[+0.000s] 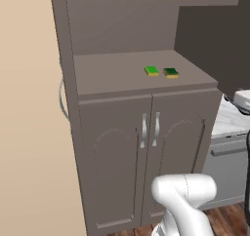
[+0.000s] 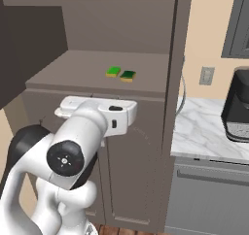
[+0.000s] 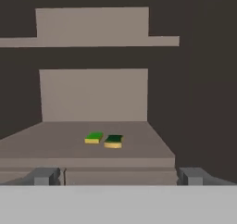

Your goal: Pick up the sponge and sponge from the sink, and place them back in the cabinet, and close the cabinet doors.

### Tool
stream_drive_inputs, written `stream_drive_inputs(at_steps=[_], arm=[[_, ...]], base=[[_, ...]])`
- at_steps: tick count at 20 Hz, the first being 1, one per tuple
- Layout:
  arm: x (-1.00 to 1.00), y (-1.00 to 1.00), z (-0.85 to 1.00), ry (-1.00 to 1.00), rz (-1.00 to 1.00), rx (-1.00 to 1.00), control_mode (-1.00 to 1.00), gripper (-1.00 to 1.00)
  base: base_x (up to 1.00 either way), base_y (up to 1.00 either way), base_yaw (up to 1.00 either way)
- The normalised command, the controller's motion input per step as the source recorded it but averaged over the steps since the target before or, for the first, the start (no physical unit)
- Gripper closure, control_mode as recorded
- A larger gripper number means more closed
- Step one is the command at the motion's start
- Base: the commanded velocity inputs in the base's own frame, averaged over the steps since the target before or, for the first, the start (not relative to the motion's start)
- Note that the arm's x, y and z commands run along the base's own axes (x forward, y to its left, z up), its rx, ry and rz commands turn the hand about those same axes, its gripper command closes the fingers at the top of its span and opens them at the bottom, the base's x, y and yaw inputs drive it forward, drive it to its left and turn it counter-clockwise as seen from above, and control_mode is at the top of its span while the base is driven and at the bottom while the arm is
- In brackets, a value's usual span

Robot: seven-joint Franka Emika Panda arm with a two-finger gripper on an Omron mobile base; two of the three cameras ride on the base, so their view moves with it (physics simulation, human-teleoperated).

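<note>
Two sponges lie side by side, just apart, on the flat matte shelf of the grey-brown wooden cabinet: a bright green sponge and a darker green sponge, each a small rectangular block over a yellow layer. The gripper faces the open shelf from in front, fingers spread wide and empty. Below, the arched-panel doors are closed (curved silver handles meet at the centre seam). White marble counter adjoins the unit.

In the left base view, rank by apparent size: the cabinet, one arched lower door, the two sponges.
1. Cabinet, largest.
2. Arched lower door.
3. Bright green sponge and darker sponge: they look alike, so no ranking between them.
</note>
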Motion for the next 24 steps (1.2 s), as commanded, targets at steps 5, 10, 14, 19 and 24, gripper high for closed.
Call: stream_drive_inputs(at_steps=[5,10,14,19,24], arm=[[-0.44,-0.12,0.11,-0.05,0.02,0.0,-1.0,-1.0],[-0.37,-0.16,0.01,0.0,0.03,0.0,-1.0,-1.0],[-0.26,-0.16,0.0,-0.03,0.01,0.0,-1.0,-1.0],[-0.14,-0.17,0.0,-0.05,0.0,0.0,-1.0,-1.0],[-0.07,-0.19,0.0,-0.07,0.0,0.0,-1.0,-1.0]], base=[[0.0,0.0,0.0],[0.0,0.0,0.0],[0.0,0.0,0.0],[0.0,0.0,0.0],[0.0,0.0,0.0]])
